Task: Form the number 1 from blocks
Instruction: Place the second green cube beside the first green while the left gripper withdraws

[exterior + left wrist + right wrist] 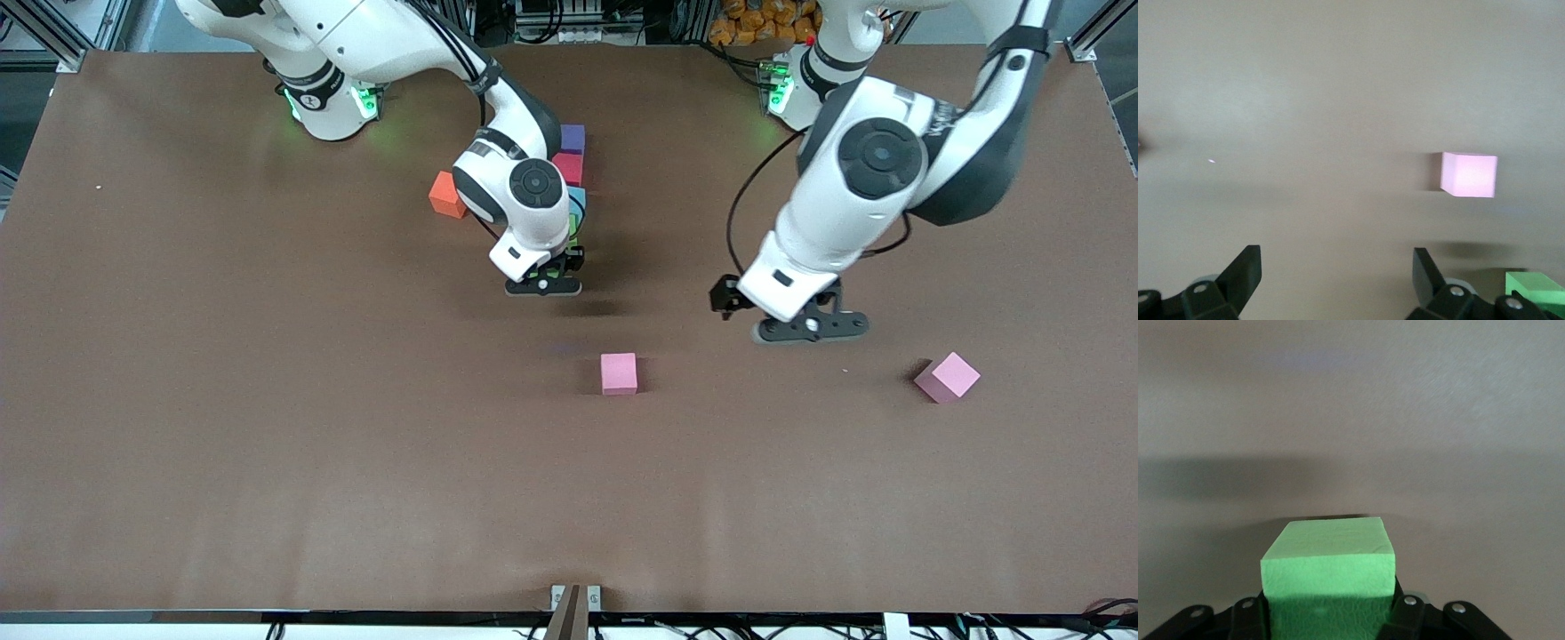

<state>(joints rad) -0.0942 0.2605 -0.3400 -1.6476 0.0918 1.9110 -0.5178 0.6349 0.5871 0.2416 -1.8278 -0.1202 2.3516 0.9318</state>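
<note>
Five blocks belong to this task, and all of them show at least in part. The purple block [573, 138], the red block [568, 167] and the light blue block [577, 197] sit in a single file running toward the front camera, each touching the next — plainly the stem of the numeral. A sliver of green shows below the light blue one, largely hidden by the right arm's wrist; I judge it a green block already in the column, though this cannot be confirmed.

The right end effector [543, 284] is clamped on a green block [1328, 570], held by its two side faces with the top face level. It is at the near end of the column, which suggests the block is meant to extend the stem; whether it is touching the bench [267, 444] cannot be told.

The left end effector [811, 327] has fingers spread wide and nothing between them, over bare bench toward the left arm's end. This arm is moving.

An orange block [447, 195] lies beside the column, toward the right arm's end, level with the light blue block and apart from it. Two pink cubes lie nearer the front camera — one [619, 373] just past the column's line, the other [947, 377] well apart toward the left arm's end, turned at an angle. Neither forms part of the figure.

Risk noted: releasing the held block out of line would bend the stem.
</note>
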